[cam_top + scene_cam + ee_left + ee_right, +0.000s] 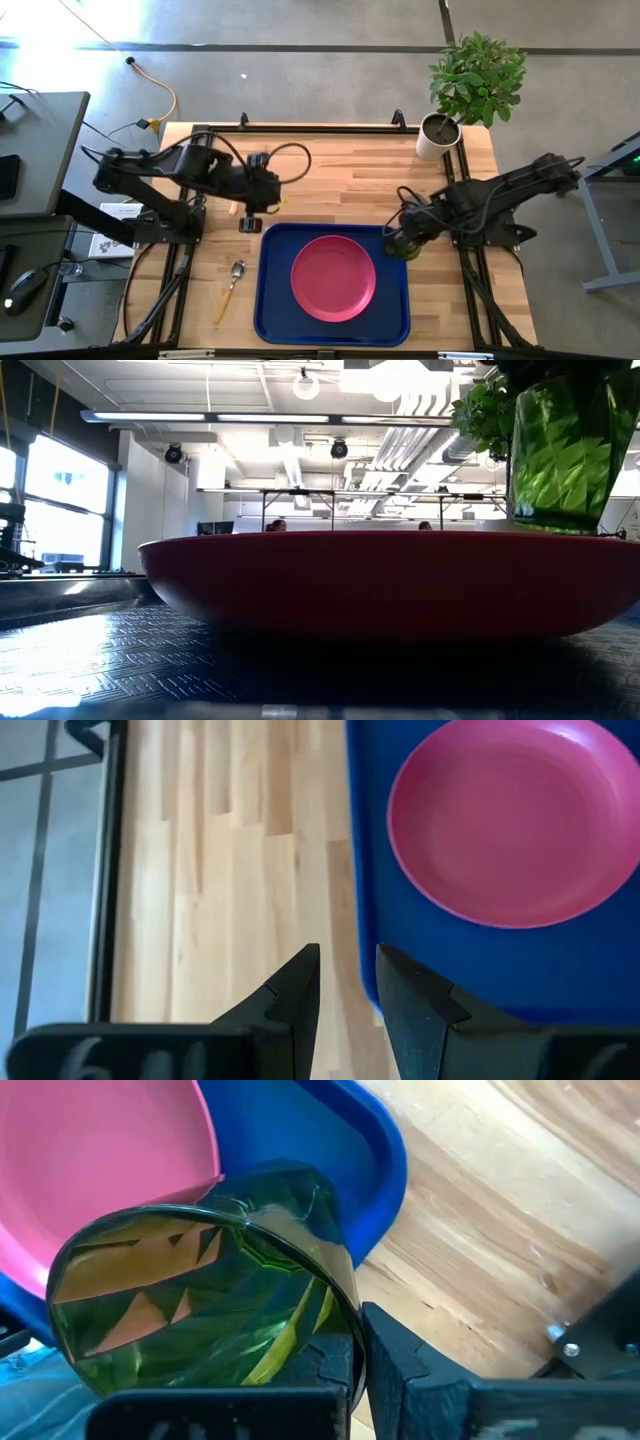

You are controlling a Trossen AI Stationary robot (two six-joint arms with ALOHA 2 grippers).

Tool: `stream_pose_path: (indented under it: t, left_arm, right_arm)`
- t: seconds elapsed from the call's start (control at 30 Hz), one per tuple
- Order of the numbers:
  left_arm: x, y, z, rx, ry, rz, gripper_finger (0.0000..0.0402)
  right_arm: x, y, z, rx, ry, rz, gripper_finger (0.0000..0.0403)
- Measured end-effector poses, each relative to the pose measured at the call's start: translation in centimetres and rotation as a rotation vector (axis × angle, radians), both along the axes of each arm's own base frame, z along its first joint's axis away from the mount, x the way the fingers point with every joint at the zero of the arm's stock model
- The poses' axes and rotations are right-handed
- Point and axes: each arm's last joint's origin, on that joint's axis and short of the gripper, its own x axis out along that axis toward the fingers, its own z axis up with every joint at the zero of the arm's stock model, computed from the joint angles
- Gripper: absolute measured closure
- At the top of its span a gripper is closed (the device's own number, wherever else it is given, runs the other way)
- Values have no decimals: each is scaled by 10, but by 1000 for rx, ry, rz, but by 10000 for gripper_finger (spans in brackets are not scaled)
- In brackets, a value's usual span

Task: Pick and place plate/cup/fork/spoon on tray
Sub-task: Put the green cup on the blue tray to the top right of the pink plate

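Our right gripper (403, 243), fingers clamped on the cup (200, 1320), could knock the plate (333, 277); left fingers (300, 995) stand slightly parted, empty.

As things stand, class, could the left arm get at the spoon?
Probably yes. The spoon lies on bare table left of the tray, nothing over it, and the left end effector hangs nearby with nothing seen between its fingers.
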Motion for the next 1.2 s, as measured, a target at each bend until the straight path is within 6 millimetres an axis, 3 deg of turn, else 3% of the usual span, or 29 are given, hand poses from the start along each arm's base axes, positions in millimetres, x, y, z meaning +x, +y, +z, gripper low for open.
stream_pose_path:
  t: [0.23, 0.57, 1.2]
  left_arm:
    - [-13, 15, 8, -1, -20, 53, 312]
    - [-16, 24, 11, 28, -19, 45, 312]
    - [-16, 31, 10, 21, -17, 64, 312]
  right_arm:
    - [26, 4, -24, -13, 92, 25, 403]
    - [49, 5, -49, 12, 162, 7, 403]
    - [51, 5, -54, -14, 185, -46, 403]
